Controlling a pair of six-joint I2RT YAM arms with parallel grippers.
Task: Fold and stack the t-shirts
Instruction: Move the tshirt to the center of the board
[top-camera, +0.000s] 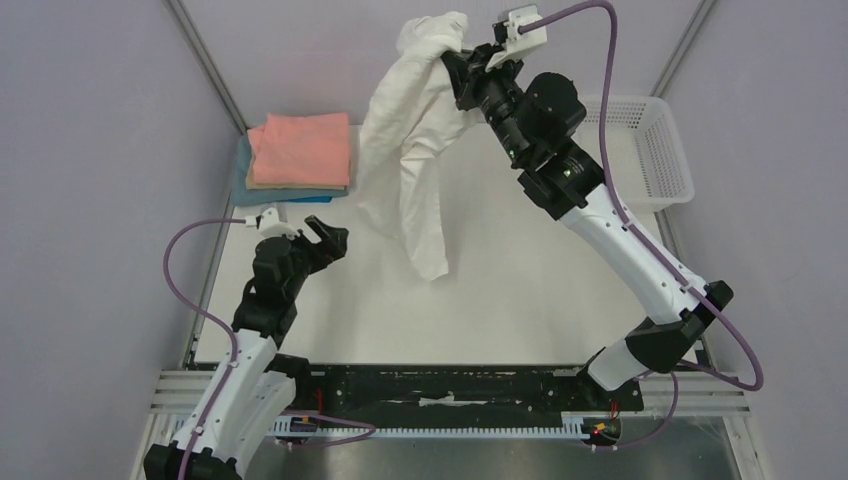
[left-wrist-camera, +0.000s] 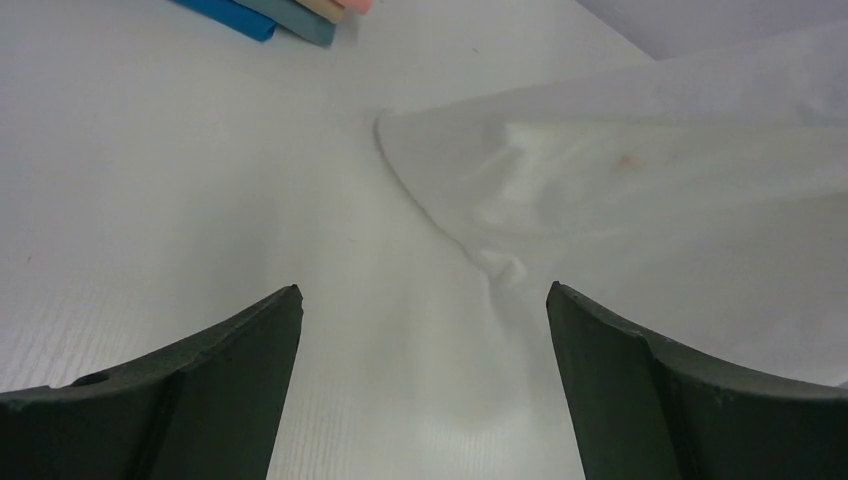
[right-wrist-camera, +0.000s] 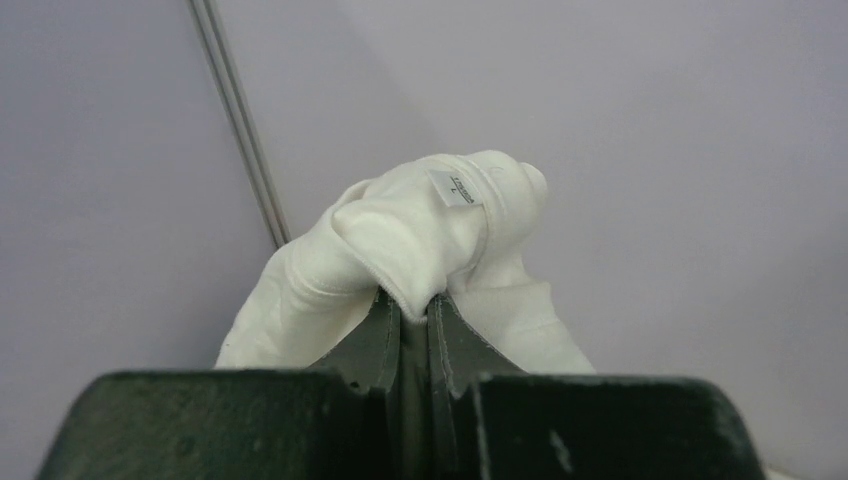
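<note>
Your left end effector (left-wrist-camera: 423, 298) is wide open with nothing in it, low over the desk (top-camera: 520, 290) just on the near side of the folded stack (top-camera: 298, 150) (salmon-pink on top, tan and blue underneath). Right end effector (right-wrist-camera: 412, 300) is clamped shut on a bunched bit of the white t-shirt (top-camera: 410, 150), up high beyond the stack's far right corner. So the shirt hangs with its long axis running top to bottom just right of the stack, loose lower end draped onto the desk. That free end sits ahead and to the right of your open left jaws, so I'd say the left arm is the nearer one to grab it for spreading flat.
</note>
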